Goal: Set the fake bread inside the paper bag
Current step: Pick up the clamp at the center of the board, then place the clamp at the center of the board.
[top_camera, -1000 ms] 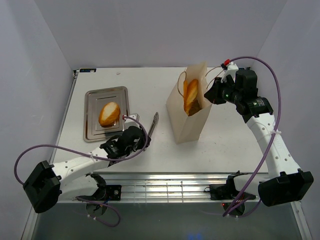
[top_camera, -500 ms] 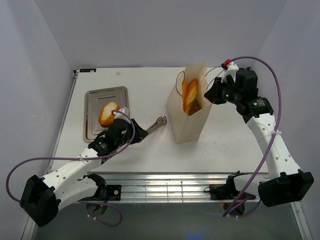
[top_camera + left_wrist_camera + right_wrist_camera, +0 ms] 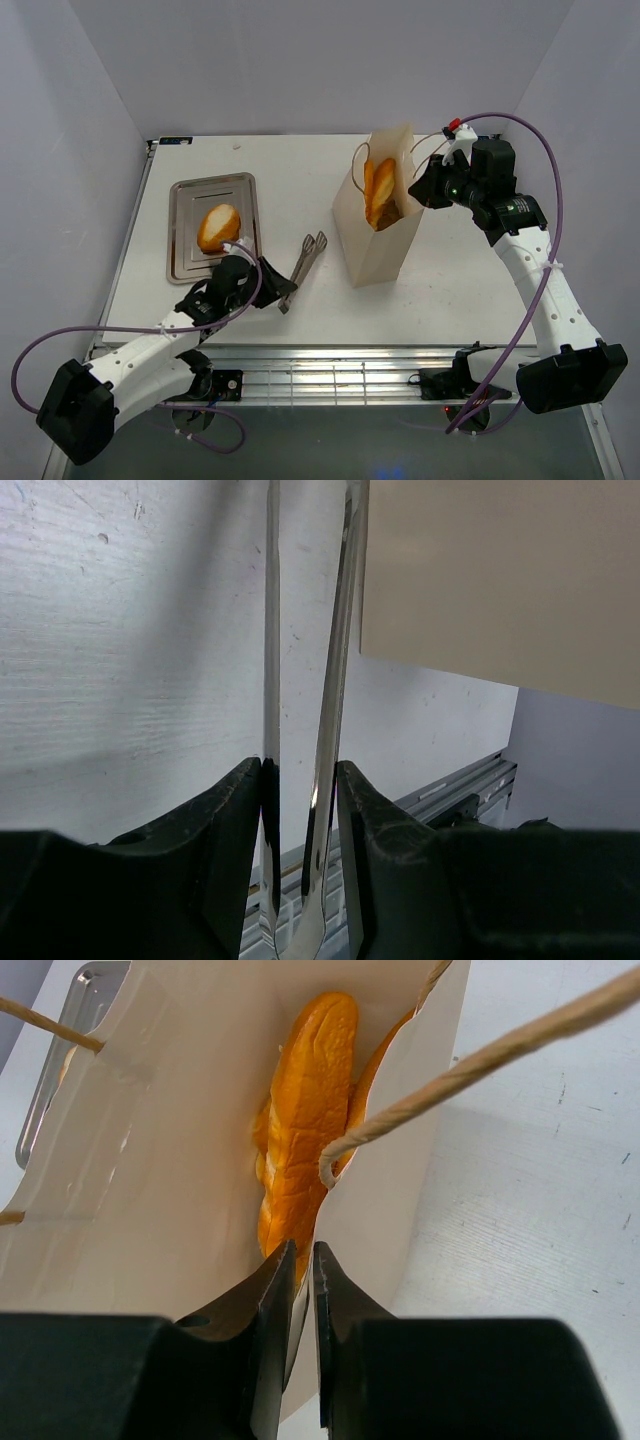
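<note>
An oval piece of fake bread lies on the steel tray. More fake bread, a long baguette, stands inside the upright paper bag. My right gripper is shut on the bag's right rim, below a cord handle. My left gripper is partly open around the hinge end of the silver tongs. The tongs point toward the bag, their two arms slightly apart.
The tray sits at the left of the white table; its edge shows past the bag. A metal rail runs along the near edge. Grey walls close in both sides.
The left arm swung the tongs right, then drew back toward the near edge. The tongs' tips have spread a little. The right arm, bag and bread have not moved.
</note>
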Robot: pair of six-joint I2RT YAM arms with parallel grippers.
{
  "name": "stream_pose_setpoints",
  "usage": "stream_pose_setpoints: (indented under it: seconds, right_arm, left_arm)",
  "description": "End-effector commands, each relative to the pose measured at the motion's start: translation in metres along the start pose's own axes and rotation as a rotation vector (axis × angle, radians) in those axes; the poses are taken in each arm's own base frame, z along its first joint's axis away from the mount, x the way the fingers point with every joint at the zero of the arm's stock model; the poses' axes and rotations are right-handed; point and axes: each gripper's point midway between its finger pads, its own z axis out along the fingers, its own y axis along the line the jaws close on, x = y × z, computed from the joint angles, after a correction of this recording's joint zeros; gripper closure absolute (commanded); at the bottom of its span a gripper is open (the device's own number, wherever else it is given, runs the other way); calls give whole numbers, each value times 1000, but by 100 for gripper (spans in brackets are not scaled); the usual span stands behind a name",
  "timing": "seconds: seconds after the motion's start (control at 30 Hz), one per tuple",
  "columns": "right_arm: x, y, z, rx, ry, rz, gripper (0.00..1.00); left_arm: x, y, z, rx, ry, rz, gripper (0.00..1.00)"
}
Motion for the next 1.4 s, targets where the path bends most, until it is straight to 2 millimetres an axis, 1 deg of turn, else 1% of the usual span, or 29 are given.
stream_pose_setpoints:
  seconds: [0.0,0.1,0.17,0.3,0.37,0.43,0.47,0.5,0.53,0.57,0.6,0.63,0.67,0.77,0.8,0.87,0.9,0.93,1.0,1.03,1.1,1.17,1.2,1.23,1.3,1.33,1.37]
  right_arm:
    - [-14,7,-7,-23,-57,-14,81]
    - [-13,7,-7,-25,-55,-11,81]
    - [-11,6,-6,-21,-53,-10,81]
    - [-9,6,-3,-31,-47,-3,81]
    - [-8,7,-2,-36,-44,2,81]
    - [-8,6,-2,-36,-44,4,81]
    - [-8,7,-2,-36,-45,3,81]
    - [-8,6,-1,-34,-44,3,81]
    - [-7,6,-1,-34,-43,4,81]
    - [-8,6,-1,-31,-45,2,81]
    - [-7,5,0,-29,-41,3,81]
    - [-7,5,-1,-27,-38,5,81]
    - [-7,5,-1,-25,-37,2,81]
    - [-8,4,-2,-17,-40,-3,81]
    - [-8,4,-2,-17,-40,-3,81]
    - [-8,4,-2,-17,-40,-3,81]
    - [-7,4,-2,-19,-40,-3,81]
    - [-6,3,-1,-18,-37,-2,81]
    - [-4,3,-1,-20,-34,-1,81]
    - [-3,3,0,-19,-31,0,81]
    - [-3,3,0,-19,-31,-1,81]
    - [-6,3,-1,-20,-35,-4,81]
    - [-5,3,-1,-19,-32,-3,81]
    - [-6,3,-1,-18,-33,-5,81]
    - [-8,4,-2,-20,-37,-6,81]
    - [-8,4,-2,-21,-36,-6,81]
    - [-8,4,-2,-20,-37,-6,81]
  left_arm:
    - [-6,-12,-5,66,-35,-49,55]
    - [-6,-8,-9,97,-76,-68,55]
    - [-8,0,-10,86,-102,-56,55]
    - [-15,4,-6,39,-128,85,55]
    - [-16,14,4,-31,-136,130,55]
    - [-12,14,12,-71,-118,193,54]
    - [-17,18,15,-112,-153,221,54]
    - [-11,17,18,-131,-146,262,54]
    - [-15,12,21,-146,-160,293,54]
    - [-11,18,27,-184,-143,317,54]
    - [-10,20,29,-212,-156,346,54]
    - [-13,17,31,-228,-168,367,53]
    - [-10,23,35,-263,-163,384,53]
    - [-12,28,37,-312,-192,428,51]
    - [-9,33,39,-334,-188,450,50]
    - [-14,39,40,-379,-219,475,48]
    - [-9,43,42,-399,-212,495,44]
    - [-13,46,42,-422,-235,502,43]
    - [-10,49,43,-442,-244,511,40]
    - [-11,55,44,-468,-258,522,36]
    - [-7,56,45,-481,-266,535,31]
    - [1,60,51,-509,-261,568,20]
    - [0,58,52,-505,-263,566,20]
    - [4,65,56,-528,-249,578,18]
    - [9,66,59,-538,-246,590,18]
    - [12,73,62,-560,-237,602,18]
    - [16,72,64,-553,-234,607,18]
